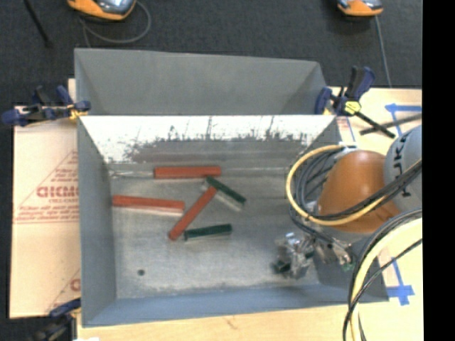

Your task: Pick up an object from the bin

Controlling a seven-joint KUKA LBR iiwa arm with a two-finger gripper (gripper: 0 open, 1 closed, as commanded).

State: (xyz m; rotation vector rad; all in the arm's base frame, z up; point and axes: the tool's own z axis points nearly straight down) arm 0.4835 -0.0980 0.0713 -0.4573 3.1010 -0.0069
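Observation:
My gripper point(290, 258) is low in the bin's front right corner, over bare floor. Nothing shows between its fingers. The nearest loose thing is a dark green stick point(208, 231) lying flat, well to the gripper's left. A red stick point(192, 214) runs diagonally just above it, touching a second dark green stick point(226, 192) at its upper end.
Two more red sticks lie farther off: one point(188, 171) along the back of the floor, one point(148, 203) at the left. The arm with its orange cover and cables hangs over the bin's right side.

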